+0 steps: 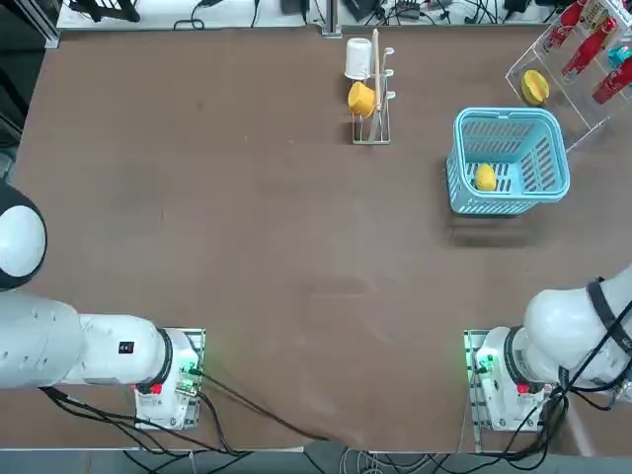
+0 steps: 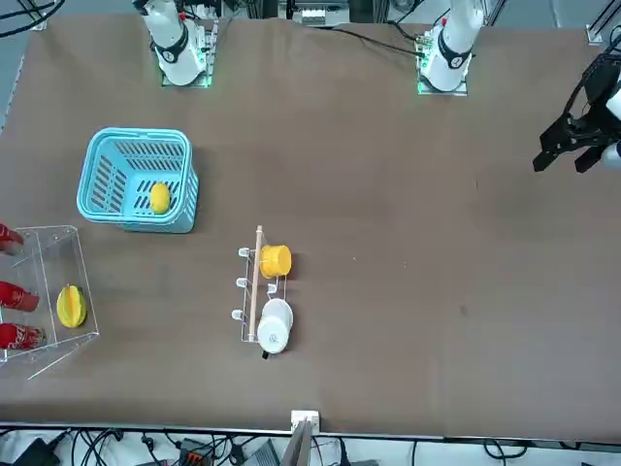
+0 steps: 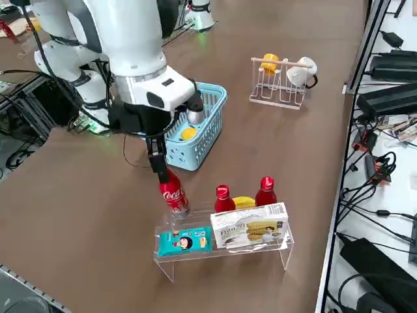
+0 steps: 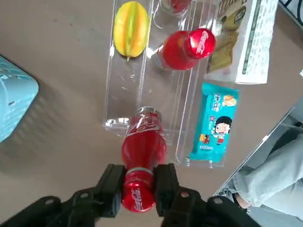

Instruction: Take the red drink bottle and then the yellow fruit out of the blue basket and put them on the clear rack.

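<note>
My right gripper (image 4: pixel 138 189) (image 3: pixel 158 163) is shut on the cap of the red drink bottle (image 4: pixel 143 146) (image 3: pixel 172 193). It holds the bottle upright with its base at one end of the clear rack (image 4: pixel 128 90) (image 3: pixel 221 251) (image 2: pixel 49 291). I cannot tell whether the base touches the rack. The small yellow fruit (image 1: pixel 485 177) (image 2: pixel 160 197) (image 3: pixel 188 134) lies inside the blue basket (image 1: pixel 507 114) (image 2: pixel 136 134) (image 3: pixel 215 98), which stands on the table beside the rack.
The rack also holds two other red bottles (image 3: pixel 223 197) (image 3: pixel 266 191), a larger yellow-green fruit (image 4: pixel 130 28) (image 1: pixel 535 87), a cracker box (image 3: pixel 251 225) and a blue snack packet (image 4: pixel 215 120). A peg stand with cups (image 1: pixel 370 89) (image 2: pixel 262 291) stands mid-table. A person's leg (image 4: pixel 265 175) is beside the table.
</note>
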Robot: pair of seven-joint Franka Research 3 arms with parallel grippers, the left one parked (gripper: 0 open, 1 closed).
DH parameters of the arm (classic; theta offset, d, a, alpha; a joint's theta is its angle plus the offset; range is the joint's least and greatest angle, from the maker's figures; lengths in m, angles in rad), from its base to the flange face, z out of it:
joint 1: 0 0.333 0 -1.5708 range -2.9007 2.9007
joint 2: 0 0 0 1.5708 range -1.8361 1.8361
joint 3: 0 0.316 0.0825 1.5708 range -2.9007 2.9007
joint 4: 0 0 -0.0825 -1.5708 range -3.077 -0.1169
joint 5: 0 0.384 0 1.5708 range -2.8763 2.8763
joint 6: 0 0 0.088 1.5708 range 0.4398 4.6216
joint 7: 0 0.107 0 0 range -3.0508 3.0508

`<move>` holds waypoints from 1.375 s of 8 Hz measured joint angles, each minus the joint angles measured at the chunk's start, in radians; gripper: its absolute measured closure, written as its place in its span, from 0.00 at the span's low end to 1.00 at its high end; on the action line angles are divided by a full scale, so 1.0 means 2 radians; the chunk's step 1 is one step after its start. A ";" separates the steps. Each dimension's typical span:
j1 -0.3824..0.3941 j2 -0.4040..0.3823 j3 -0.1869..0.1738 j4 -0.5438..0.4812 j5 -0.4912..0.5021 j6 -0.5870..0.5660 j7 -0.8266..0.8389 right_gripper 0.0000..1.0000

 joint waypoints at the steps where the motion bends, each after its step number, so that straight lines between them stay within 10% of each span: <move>1: -0.002 0.005 0.000 0.000 0.000 0.003 -0.001 0.62; 11: -0.010 0.035 0.000 0.002 0.000 0.024 -0.001 0.62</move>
